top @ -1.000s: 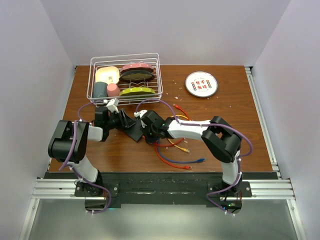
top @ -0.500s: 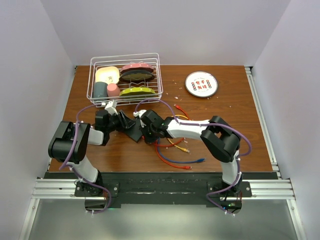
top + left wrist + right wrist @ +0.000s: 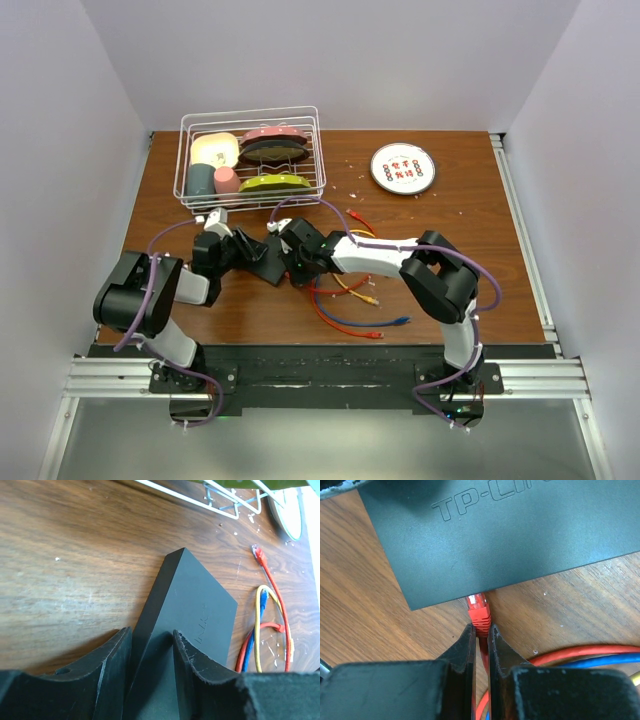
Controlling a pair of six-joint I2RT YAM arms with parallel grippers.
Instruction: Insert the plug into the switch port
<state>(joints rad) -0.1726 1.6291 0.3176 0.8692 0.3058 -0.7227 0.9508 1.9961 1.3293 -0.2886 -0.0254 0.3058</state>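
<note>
Right wrist: right hand [image 3: 481, 635] pinches red plug [image 3: 479, 611] at the switch [image 3: 520, 535] edge; left hand [image 3: 150, 640] clamps switch.

My left fingers [image 3: 112, 670]: matt black pads, rough and scuffed at the edges. Switch [image 3: 195, 605]: smooth matt black plastic, lettering embossed. Plug [image 3: 480, 612] at my right fingers [image 3: 465, 647]: glossy red plastic. Table [image 3: 75, 555]: wood-grain surface with a satin sheen. Basket [image 3: 320, 150]: smooth white-coated wire.
</note>
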